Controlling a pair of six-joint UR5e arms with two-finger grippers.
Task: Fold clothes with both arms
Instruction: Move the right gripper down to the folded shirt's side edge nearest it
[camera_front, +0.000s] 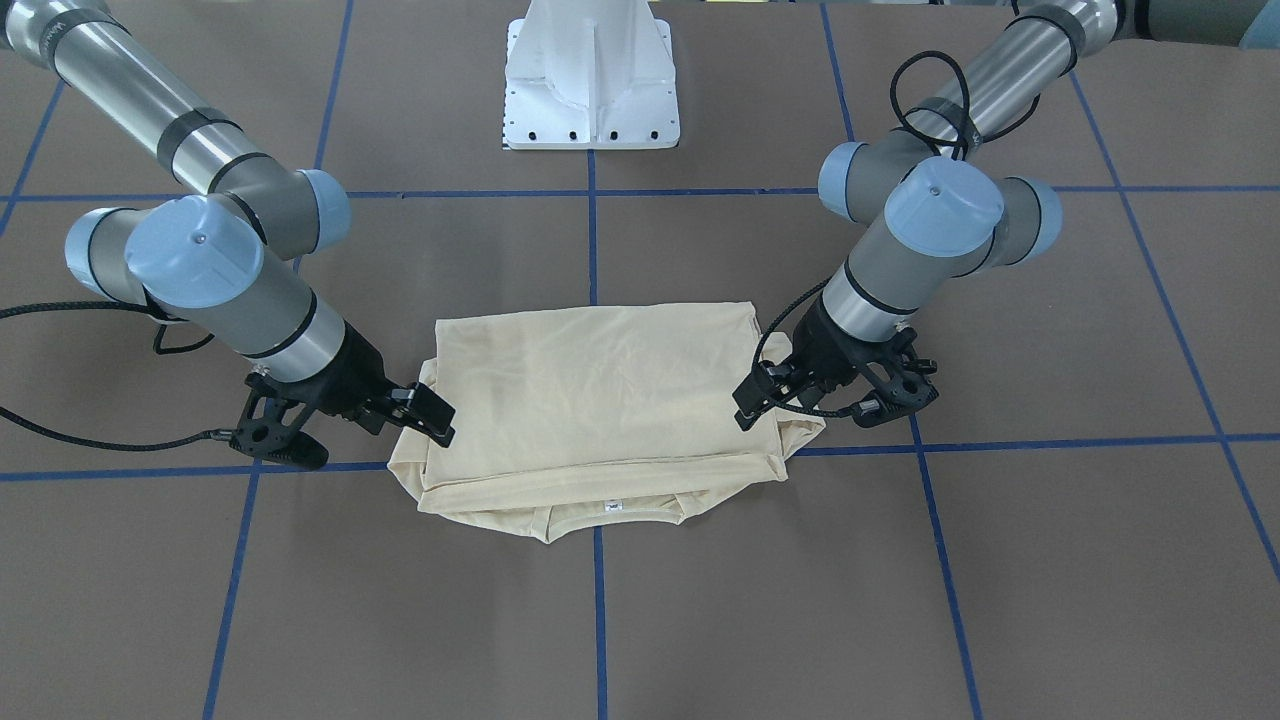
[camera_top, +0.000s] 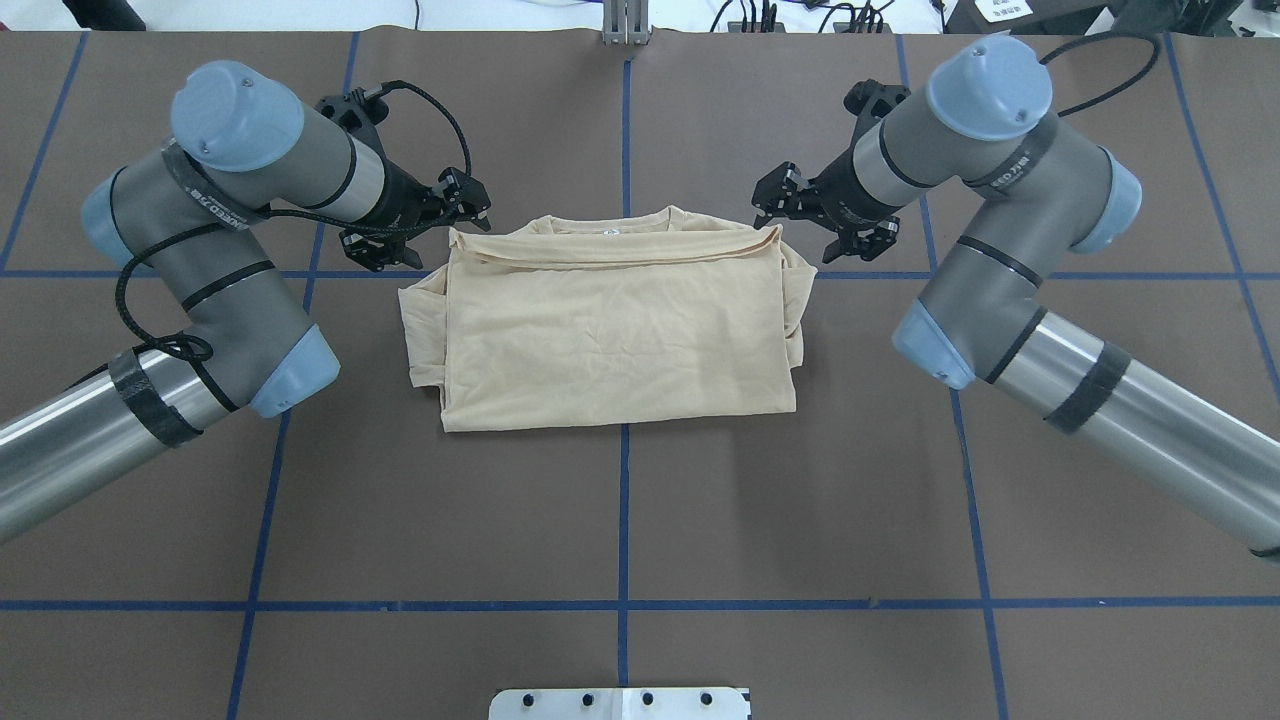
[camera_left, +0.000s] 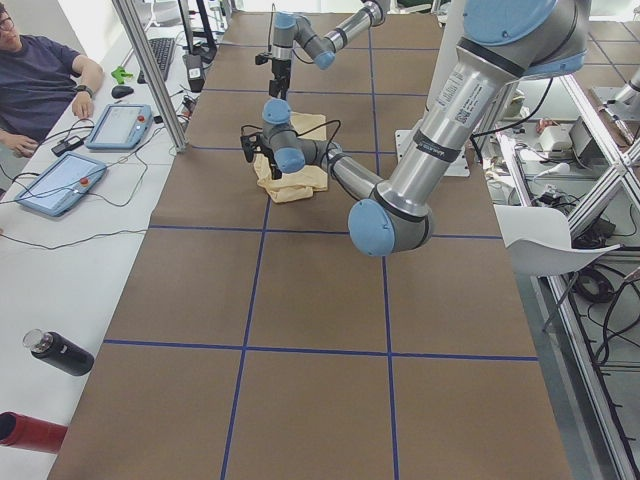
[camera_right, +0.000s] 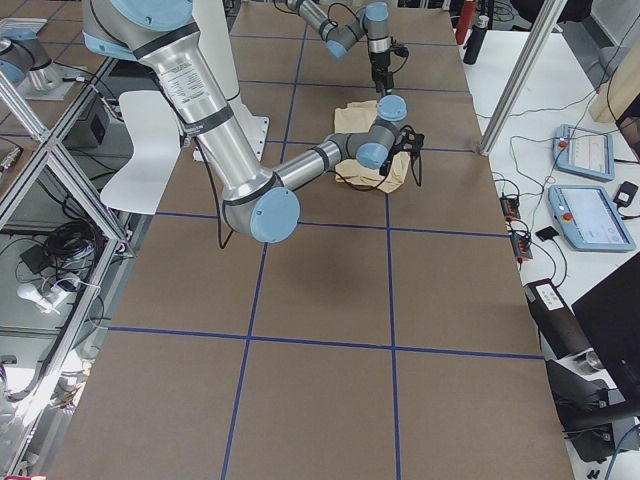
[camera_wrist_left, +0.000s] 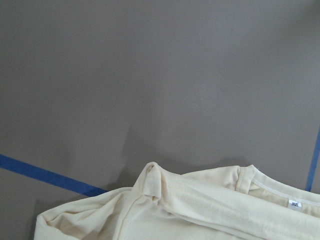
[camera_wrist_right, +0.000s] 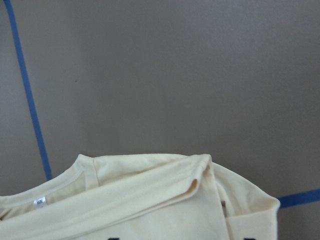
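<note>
- Nearest the wrist cameras, two folded corners of the shirt (camera_wrist_left: 200, 210) are lying loose on the table (camera_wrist_left: 150, 75), with no fingers showing around them.
- Mid-table, the shirt is sitting as a flat rectangle, its collar peeking out along the edge farthest from the robot.
- Both the left gripper (camera_top: 468, 205) and the right gripper (camera_top: 775, 200) are hovering just beside those collar-side corners, jaws parted and gripping nothing.
- Folding is looking nearly finished. The sleeves are tucked in and the hem is lying up by the collar, though cloth is bulging out at both sides, so a tidy or a last halving may be remaining.
- Writing on the neck label (camera_top: 609, 231) is too small to read, and slivers of dark print (camera_wrist_right: 248, 237) are showing but are illegible.
</note>
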